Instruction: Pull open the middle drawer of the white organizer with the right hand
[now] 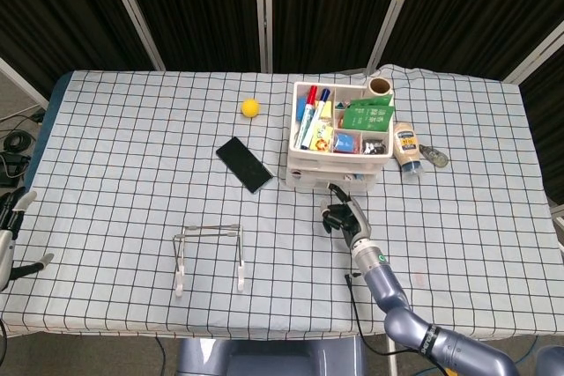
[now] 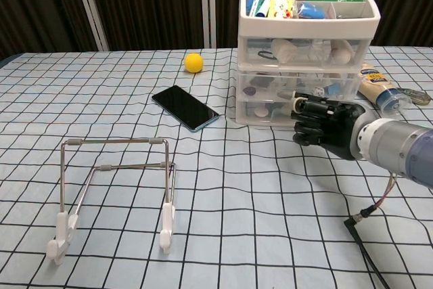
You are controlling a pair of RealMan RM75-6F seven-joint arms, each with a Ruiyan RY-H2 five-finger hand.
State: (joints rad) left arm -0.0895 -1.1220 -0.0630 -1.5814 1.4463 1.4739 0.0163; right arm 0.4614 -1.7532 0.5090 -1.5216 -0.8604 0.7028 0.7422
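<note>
The white organizer [image 1: 293, 145] [image 2: 304, 28] stands on the checked table right of centre, with pens and packets in its top tray. Its middle drawer [image 2: 270, 86] stands slightly out from the other drawer fronts. My right hand [image 1: 339, 215] [image 2: 323, 121], dark and with fingers curled in, is pressed against the drawer fronts at the middle drawer's lower edge, seemingly hooked on it. The exact contact is hidden behind the fingers. My left hand [image 1: 11, 233] hangs off the table's left edge, fingers apart and holding nothing.
A black phone [image 1: 244, 164] [image 2: 185, 107] lies left of the organizer, a yellow ball [image 1: 251, 107] [image 2: 194, 62] behind it. A wire stand [image 1: 210, 255] [image 2: 115, 167] sits near the front. A bottle [image 1: 407, 147] [image 2: 375, 86] lies to the organizer's right. A cable plug [image 2: 357, 220] rests below my right wrist.
</note>
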